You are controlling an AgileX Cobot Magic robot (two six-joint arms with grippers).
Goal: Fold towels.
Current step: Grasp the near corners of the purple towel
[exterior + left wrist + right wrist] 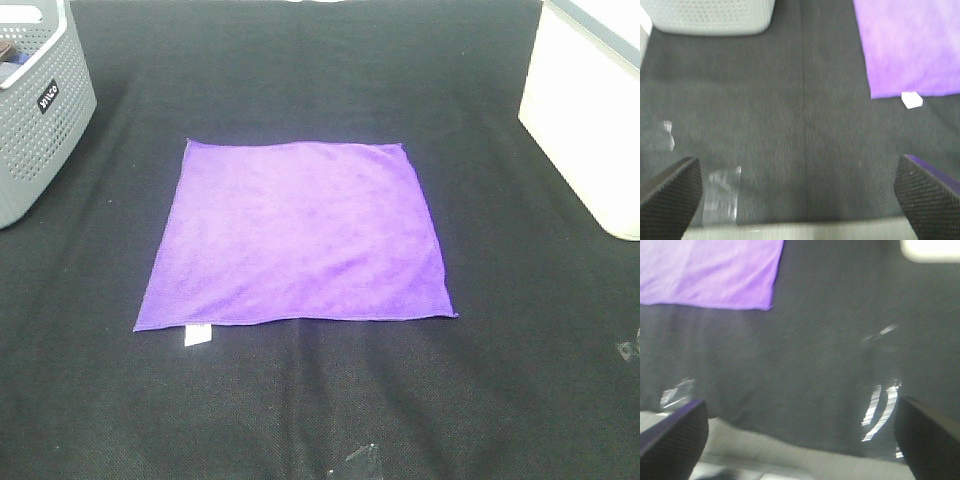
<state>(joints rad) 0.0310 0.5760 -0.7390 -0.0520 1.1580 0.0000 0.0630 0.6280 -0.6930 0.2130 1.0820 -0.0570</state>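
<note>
The purple towel (298, 233) lies flat and spread out in the middle of the black table, with its small white tag (197, 335) at the near left corner. Neither gripper shows in the exterior high view. In the left wrist view the left gripper (800, 195) is open, its black fingers (670, 192) wide apart above bare table, with the towel's tagged corner (912, 45) ahead of it. In the right wrist view the right gripper (800, 435) is open and empty, with the towel's other near corner (710, 272) ahead of it.
A grey perforated basket (35, 110) stands at the back left and also shows in the left wrist view (710, 17). A white bin (590, 110) stands at the back right. Bits of clear tape (360, 462) lie near the table's front edge.
</note>
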